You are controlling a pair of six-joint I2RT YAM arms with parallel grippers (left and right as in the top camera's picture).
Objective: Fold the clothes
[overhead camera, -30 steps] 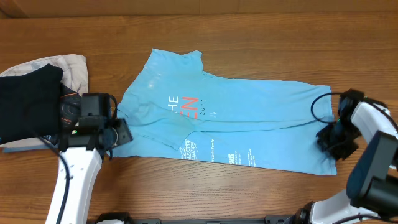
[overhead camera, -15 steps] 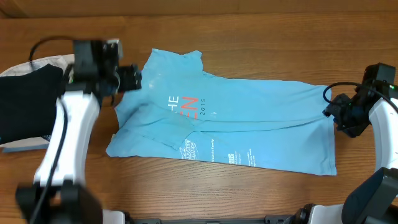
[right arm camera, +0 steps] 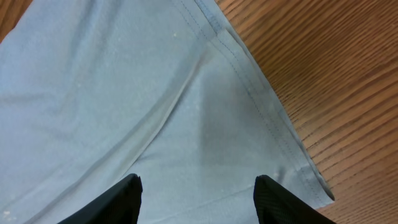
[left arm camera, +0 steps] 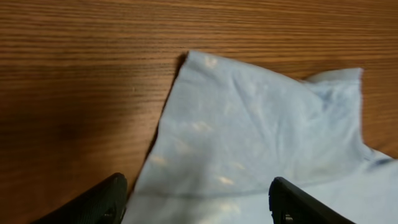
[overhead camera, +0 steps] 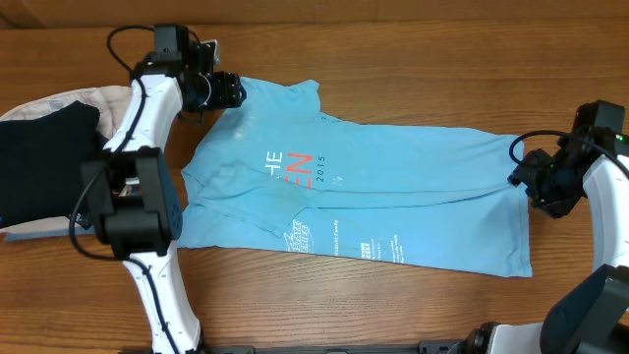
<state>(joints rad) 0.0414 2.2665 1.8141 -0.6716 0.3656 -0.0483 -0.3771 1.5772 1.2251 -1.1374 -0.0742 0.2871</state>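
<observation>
The clothes, a light blue T-shirt [overhead camera: 393, 187] with white print and red-and-white lettering beside a dark "2015", lie flat and partly folded lengthwise across the wooden table [overhead camera: 393, 39]. My left gripper [overhead camera: 236, 90] hovers at the shirt's far left corner, open. In the left wrist view that corner of the shirt [left arm camera: 249, 137] lies between and beyond the spread gripper [left arm camera: 199, 200]. My right gripper [overhead camera: 519, 180] is at the shirt's right hem, open. In the right wrist view the gripper [right arm camera: 199, 200] stands apart over the stitched hem of the shirt [right arm camera: 124, 93], holding nothing.
A black folded garment [overhead camera: 44, 162] lies on a beige folded garment [overhead camera: 116, 103] at the table's left edge, just left of my left arm. Bare wood runs along the far side and the near side of the shirt.
My left arm has swung from the shirt's near left edge to its far left corner. My right gripper has lifted off the near right corner, moved farther along the hem and opened.
</observation>
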